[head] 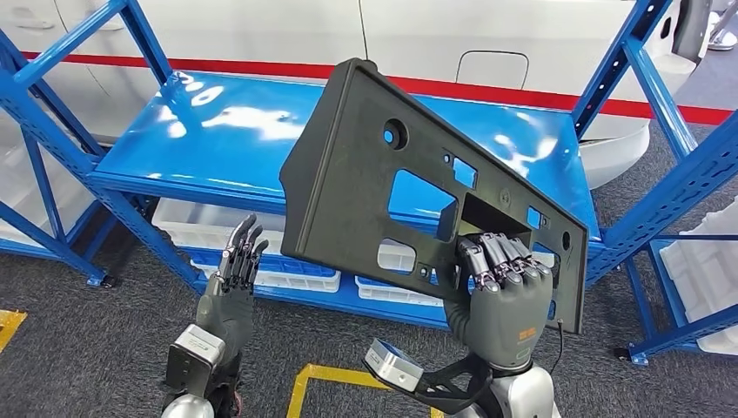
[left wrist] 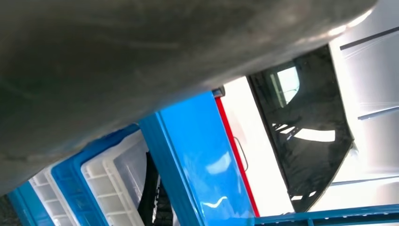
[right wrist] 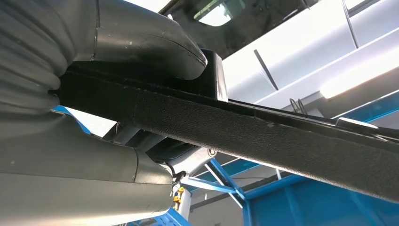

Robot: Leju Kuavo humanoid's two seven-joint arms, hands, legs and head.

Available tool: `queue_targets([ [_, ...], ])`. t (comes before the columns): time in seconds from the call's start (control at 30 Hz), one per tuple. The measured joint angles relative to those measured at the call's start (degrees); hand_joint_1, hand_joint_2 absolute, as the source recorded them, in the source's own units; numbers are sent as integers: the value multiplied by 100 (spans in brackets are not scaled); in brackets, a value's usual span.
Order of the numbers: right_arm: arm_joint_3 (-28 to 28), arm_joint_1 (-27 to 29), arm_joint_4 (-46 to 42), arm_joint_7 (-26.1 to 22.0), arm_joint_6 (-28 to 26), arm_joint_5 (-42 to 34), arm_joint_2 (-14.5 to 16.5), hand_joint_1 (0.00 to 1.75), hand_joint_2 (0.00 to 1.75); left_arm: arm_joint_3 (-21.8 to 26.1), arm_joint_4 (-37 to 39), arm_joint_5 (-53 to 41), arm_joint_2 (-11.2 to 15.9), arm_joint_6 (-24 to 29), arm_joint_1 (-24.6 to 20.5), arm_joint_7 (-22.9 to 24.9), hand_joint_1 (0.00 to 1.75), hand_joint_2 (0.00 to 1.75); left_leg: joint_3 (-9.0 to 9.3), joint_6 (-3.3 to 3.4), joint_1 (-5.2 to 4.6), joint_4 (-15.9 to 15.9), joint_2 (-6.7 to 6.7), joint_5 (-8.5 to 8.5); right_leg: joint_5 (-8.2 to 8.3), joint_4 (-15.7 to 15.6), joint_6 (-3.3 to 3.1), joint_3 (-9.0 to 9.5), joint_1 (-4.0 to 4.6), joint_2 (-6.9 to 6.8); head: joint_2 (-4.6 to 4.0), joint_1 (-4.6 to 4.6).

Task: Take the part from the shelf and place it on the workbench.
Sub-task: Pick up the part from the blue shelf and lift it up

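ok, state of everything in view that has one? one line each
Flat black plastic panel with cutouts: lifted off the shelf, tilted, held near its lower edge.
Right hand: grips the panel, fingers hooked through a cutout.
Left hand: holds nothing, fingers extended and raised.
Blue metal shelf: its top deck bare.
White plastic bins: sitting on the lower shelf level.

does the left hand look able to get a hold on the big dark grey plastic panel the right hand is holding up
Probably yes. The left hand is open, holds nothing, and sits just below and beside the near free edge of the dark grey plastic panel, with only air between them. The right hand grips the opposite lower edge.
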Motion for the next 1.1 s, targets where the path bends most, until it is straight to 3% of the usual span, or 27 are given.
queue_targets([
  [0.03,0,0,-1,-1,-1,-2,1,175,175,1,-3,-1,0,1,-1,1,0,0,46,33,-27,-112,-15,-32,39,-5,47,-14,1,-1,0,-4],
  [0.1,1,3,-3,-1,-2,-4,-1,175,175,2,-7,-1,-1,1,0,2,0,0,-28,139,-54,-136,-9,42,103,-20,135,-39,-12,-2,0,-9],
  [0.13,1,4,-3,-1,-3,-5,-4,175,175,1,-7,-1,-3,1,-3,3,0,0,-81,203,-57,-143,3,98,61,17,147,-96,-16,-3,0,-11],
  [0.2,3,9,-3,-1,-4,-7,-11,175,175,-3,-9,-1,-8,1,-6,3,0,0,-230,321,-47,-167,32,241,-283,398,91,-306,-11,-5,0,10],
  [0.27,5,11,-3,-1,-4,-9,-20,175,175,-3,-10,-1,-9,1,-4,3,0,0,-413,370,-69,-161,45,381,-768,1162,23,-559,3,-5,0,29],
  [0.3,5,12,-2,-1,-4,-10,-24,175,175,-2,-9,-1,-9,0,-2,3,0,0,-509,377,-82,-159,51,450,-905,1509,34,-627,7,-5,0,30],
  [0.33,5,12,-2,-1,-4,-13,-28,175,175,-1,-9,-1,-9,-2,-1,3,0,0,-601,380,-96,-156,56,519,-927,1691,73,-609,9,-5,0,29],
  [0.37,5,12,-1,-1,-4,-19,-32,175,175,-1,-8,-1,-9,-3,1,3,0,0,-687,379,-110,-155,60,586,-853,1662,122,-482,14,-6,0,29],
  [0.43,5,10,-2,-4,-4,-43,-37,175,175,0,-8,-1,-9,-5,0,3,0,0,-831,366,-128,-152,58,716,-650,1021,160,79,45,-8,0,28],
  [0.5,5,3,-5,-17,-5,-69,-38,175,175,-1,-10,-1,-9,-6,1,4,0,0,-908,327,-153,-153,57,830,-669,143,77,705,103,-23,0,22],
  [0.57,4,-5,-10,-30,-6,-86,-39,175,175,-2,-12,-1,-10,-7,2,6,0,0,-921,267,-155,-177,64,940,-726,-237,3,914,144,-26,0,24],
  [0.6,3,-3,-10,-33,-7,-91,-39,175,175,-1,-13,-1,-10,-8,3,7,0,0,-920,234,-149,-194,66,994,-677,-232,-14,861,127,-22,0,17],
  [0.63,2,-4,-10,-34,-7,-95,-40,175,175,0,-13,-1,-11,-7,3,8,0,0,-944,202,-139,-173,57,969,-629,-245,-43,828,103,-22,0,18],
  [0.67,2,-1,-9,-35,-7,-95,-39,175,175,2,-12,-3,-10,-6,6,9,0,0,-986,169,-130,-83,48,833,-570,-252,-86,783,75,-28,0,3],
  [0.7,2,1,-8,-38,-7,-90,-37,175,175,4,-12,-4,-9,-5,8,10,0,0,-1051,134,-116,120,37,583,-503,-261,-123,729,42,-35,0,-16],
  [0.77,0,4,-5,-49,-7,-66,-32,175,175,6,-11,-7,-4,-2,11,11,0,0,-1209,61,-66,817,32,-39,-379,-253,-164,611,30,-44,0,-39],
  [0.8,-1,7,-3,-56,-7,-49,-31,175,175,8,-11,-7,-2,-1,12,12,0,0,-1263,25,-39,1176,32,-215,-316,-245,-157,545,28,-45,0,-44],
  [0.83,-2,10,-1,-62,-7,-38,-30,175,175,9,-10,-7,0,1,13,13,0,0,-1260,-9,-9,1414,33,-246,-260,-232,-133,472,20,-46,0,-44],
  [0.87,-2,14,1,-65,-7,-30,-30,175,175,11,-10,-7,2,1,14,13,0,0,-1168,-42,23,1473,35,-160,-209,-209,-105,391,5,-47,0,-46],
  [0.9,-3,16,1,-66,-7,-28,-30,175,175,14,-10,-7,2,1,14,14,0,0,-986,-73,54,1332,36,-14,-173,-175,-76,317,-17,-46,0,-46],
  [0.93,-3,16,1,-66,-7,-28,-29,175,175,16,-10,-7,2,1,11,14,0,0,-710,-119,87,994,34,85,-149,-121,-46,241,-45,-47,0,-46],
  [0.97,-5,15,1,-66,-7,-28,-28,175,175,17,-9,-7,2,1,8,14,0,0,-428,-163,99,621,22,86,-126,-69,-17,169,-57,-46,0,-52],
  [1.03,-7,16,0,-66,-7,-28,-26,175,175,24,-14,-7,3,2,10,16,0,0,-117,-144,92,106,-29,-6,-75,19,58,57,-52,-39,0,-59],
  [1.1,-8,19,-1,-66,-7,-28,-24,175,175,33,-19,-8,4,3,19,21,0,0,-161,-14,50,55,-64,-2,3,28,165,-9,-38,-22,0,-46],
])
